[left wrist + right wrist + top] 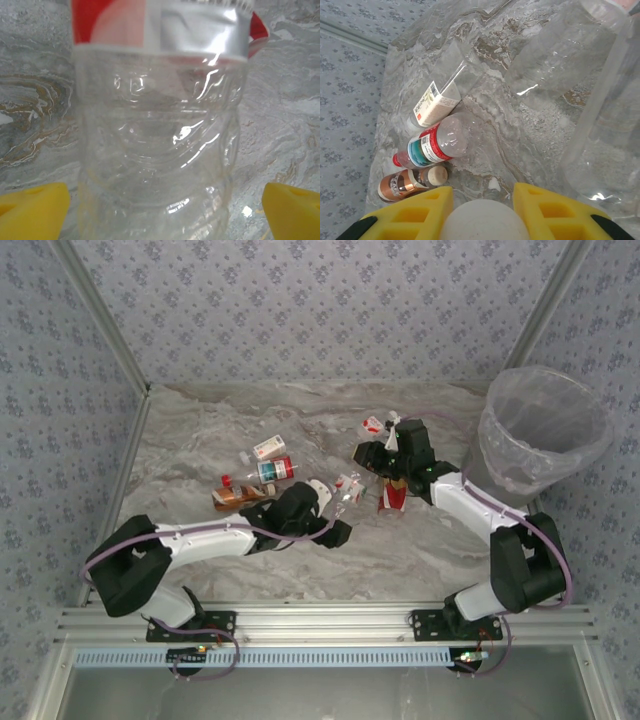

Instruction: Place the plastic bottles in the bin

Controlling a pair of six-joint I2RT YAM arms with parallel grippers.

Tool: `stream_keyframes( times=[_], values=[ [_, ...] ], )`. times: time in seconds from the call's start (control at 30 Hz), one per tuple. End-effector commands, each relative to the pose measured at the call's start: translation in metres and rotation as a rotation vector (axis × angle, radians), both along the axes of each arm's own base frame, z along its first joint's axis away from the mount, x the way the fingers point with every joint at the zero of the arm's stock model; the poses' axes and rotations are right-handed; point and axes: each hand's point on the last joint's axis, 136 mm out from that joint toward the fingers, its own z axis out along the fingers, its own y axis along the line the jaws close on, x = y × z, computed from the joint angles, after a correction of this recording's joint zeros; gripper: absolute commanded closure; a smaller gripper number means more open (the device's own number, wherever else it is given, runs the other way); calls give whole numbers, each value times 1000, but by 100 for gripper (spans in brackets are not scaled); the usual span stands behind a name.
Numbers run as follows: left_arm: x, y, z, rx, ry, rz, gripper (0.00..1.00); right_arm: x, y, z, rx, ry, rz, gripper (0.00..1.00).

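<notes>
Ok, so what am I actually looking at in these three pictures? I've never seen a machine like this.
It is two robot arms bolted side by side, each ending in yellow jaws. The wide picture comes from a camera above and behind them: left arm, right arm. The other two come from small cameras on each wrist. On the marble-patterned table lie several small plastic bottles, among them a copper-brown bottle; a clear bin stands at the right. In the left wrist picture the jaws stand open on either side of a clear bottle with a red-and-white label. In the right wrist picture the jaws appear to pinch a white cap; what is under it is hidden.
</notes>
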Motion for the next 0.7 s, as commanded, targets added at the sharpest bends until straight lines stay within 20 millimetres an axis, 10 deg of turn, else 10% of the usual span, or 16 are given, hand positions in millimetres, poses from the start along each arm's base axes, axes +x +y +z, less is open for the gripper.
stream_keyframes(
  times=[0.0, 0.67],
  values=[
    [3, -3, 27, -62, -61, 12, 0, 0, -5, 14, -42, -41, -11, 100],
    [61, 84, 64, -56, -311, 462, 1, 12, -33, 55, -144, -151, -125, 100]
  ],
)
